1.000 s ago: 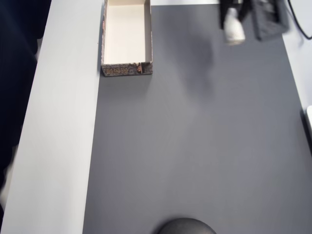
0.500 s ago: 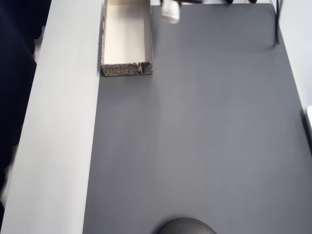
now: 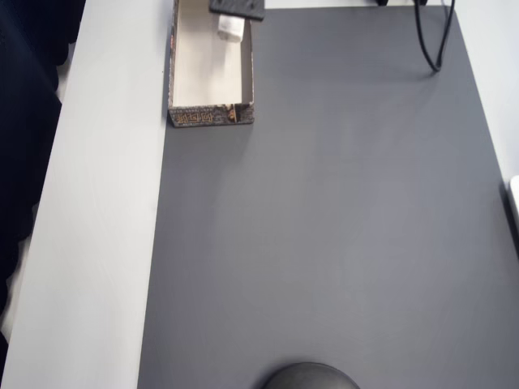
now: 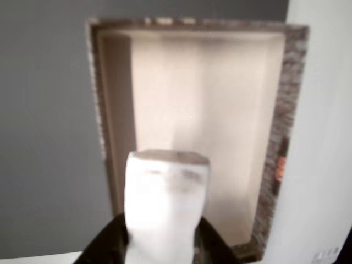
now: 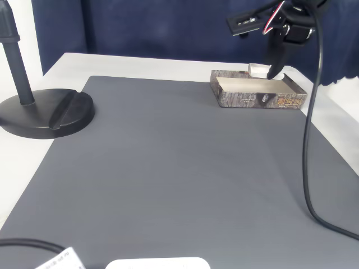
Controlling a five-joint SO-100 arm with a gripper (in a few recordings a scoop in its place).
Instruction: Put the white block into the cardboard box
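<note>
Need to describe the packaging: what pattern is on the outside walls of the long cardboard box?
A brown-grey mottled print with orange lettering on the cardboard box, clearest in the fixed view.

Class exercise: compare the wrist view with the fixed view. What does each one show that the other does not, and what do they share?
Wrist view alone: the box's cream floor seen from straight above, beyond the held block, and the end effector pinching the block from both sides.

Fixed view alone: a black round stand on the left, a hanging black cable, and the lettered print on the box's outer wall.

Both: the white block held over the cardboard box on the grey mat.
</note>
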